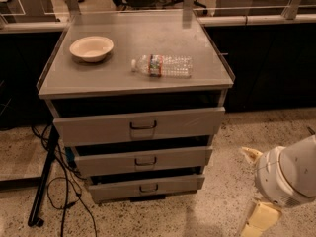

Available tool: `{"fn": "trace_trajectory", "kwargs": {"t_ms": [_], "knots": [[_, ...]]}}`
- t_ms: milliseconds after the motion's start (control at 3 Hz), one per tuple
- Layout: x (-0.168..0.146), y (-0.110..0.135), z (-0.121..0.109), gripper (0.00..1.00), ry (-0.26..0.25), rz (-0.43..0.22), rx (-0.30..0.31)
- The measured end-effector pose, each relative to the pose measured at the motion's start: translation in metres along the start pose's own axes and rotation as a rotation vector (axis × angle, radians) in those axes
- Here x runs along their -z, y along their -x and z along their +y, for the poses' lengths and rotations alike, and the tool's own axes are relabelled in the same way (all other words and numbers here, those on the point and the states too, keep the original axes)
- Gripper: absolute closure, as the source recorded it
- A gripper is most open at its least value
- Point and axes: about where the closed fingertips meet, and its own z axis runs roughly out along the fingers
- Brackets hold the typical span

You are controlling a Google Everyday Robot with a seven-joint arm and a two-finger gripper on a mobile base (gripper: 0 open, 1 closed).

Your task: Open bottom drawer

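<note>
**Item: bottom drawer, three-drawer metal cabinet**

1. Left, on the floor: dark cables and a black stand leg beside the cabinet's left side. Not part of the job.
2. Surface of the cabinet: a cream bowl near the back-left corner and a clear plastic water bottle on its side near the middle.
3. Bottom drawer: lowest of the three fronts, just above the floor, and the narrowest and shortest. Whether it is fully shut I cannot tell.
   - Handling, as I judge it: rigid grey sheet metal, not fragile, running on slides, with moderate resistance. The flat front offers no purchase.
   - Hold: the small dark loop handle at the centre of the front.
   - Orientation: the front faces the camera. Its long axis runs left to right, level with the floor. Travel should be straight outward, square to that axis.
4. My hand: low at the right, off the cabinet's front-right corner, well apart from the handle. The two cream fingers stand spread, holding nothing.
</note>
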Motion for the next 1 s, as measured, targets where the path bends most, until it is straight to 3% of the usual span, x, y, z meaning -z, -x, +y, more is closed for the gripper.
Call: {"fn": "trace_trajectory", "kwargs": {"t_ms": [333,667,1000], "knots": [[-0.031,0.002,0.006,0.0,0.028,-0.015,0.008],[-0.073,0.003,-0.004,0.0,0.041,-0.052,0.009],[-0.121,0.007,-0.042,0.0,0.034,-0.095,0.003]]}}
